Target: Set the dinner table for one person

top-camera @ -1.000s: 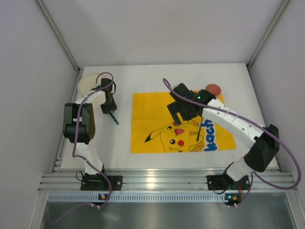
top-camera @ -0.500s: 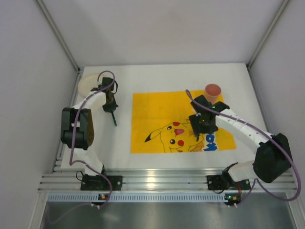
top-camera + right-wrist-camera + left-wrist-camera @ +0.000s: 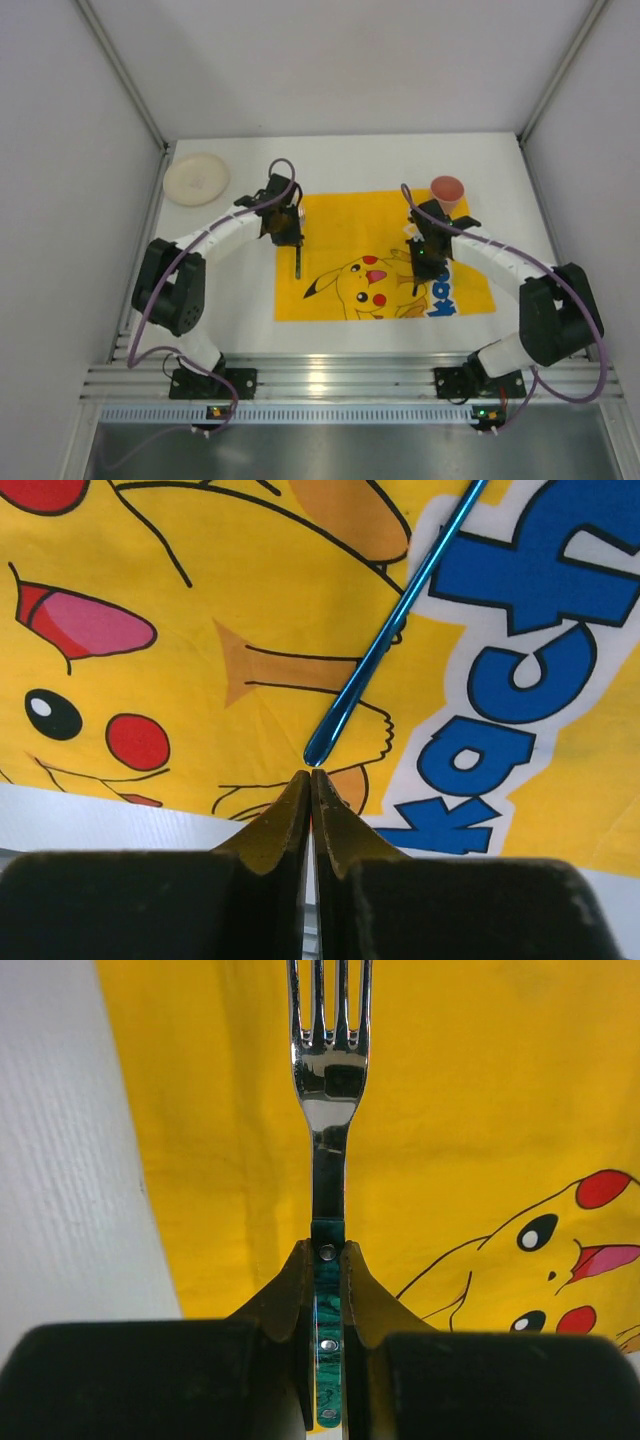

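My left gripper (image 3: pixel 287 228) (image 3: pixel 328 1260) is shut on the green handle of a steel fork (image 3: pixel 330 1080). The fork (image 3: pixel 297 262) hangs over the left edge of the yellow cartoon mat (image 3: pixel 385 215), tines pointing toward the far side. My right gripper (image 3: pixel 424 262) (image 3: pixel 311 775) is shut with nothing between its fingers, low over the mat's right part. A thin blue utensil handle (image 3: pixel 390 630) lies on the mat, its end just beyond those fingertips. The white dinner table (image 3: pixel 250 300) carries the mat.
A cream plate (image 3: pixel 197 177) sits at the table's far left corner. A pink cup (image 3: pixel 447 189) stands on the mat's far right corner, close behind the right wrist. An aluminium rail (image 3: pixel 330 375) runs along the near edge; grey walls enclose the sides.
The left gripper shut on the fork beside the plate and carried it right to the mat's left edge. The right gripper moved right over the mat and went from open to shut.
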`<state>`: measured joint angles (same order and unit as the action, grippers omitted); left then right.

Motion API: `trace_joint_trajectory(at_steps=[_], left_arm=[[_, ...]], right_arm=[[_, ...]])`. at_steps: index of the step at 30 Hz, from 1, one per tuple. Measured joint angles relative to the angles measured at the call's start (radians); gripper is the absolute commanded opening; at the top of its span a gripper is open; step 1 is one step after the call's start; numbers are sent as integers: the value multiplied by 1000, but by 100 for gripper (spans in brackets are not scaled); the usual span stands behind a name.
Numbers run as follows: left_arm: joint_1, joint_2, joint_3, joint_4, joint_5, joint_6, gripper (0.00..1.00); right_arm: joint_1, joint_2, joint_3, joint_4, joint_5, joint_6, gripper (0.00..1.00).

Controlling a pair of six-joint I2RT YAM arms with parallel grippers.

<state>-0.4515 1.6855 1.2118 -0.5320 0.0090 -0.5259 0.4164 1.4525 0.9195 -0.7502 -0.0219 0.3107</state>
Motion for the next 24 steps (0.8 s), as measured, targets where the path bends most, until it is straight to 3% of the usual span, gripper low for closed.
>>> trace_joint_trajectory(at_steps=[15,24], left_arm=[[-39,124,-43,2,6,-7,0],[-42,139,-40,3,-32,-6,0]], right_arm=[[-19,196,39,125,-55,6,0],[-104,200,32,131,-103,33,0]])
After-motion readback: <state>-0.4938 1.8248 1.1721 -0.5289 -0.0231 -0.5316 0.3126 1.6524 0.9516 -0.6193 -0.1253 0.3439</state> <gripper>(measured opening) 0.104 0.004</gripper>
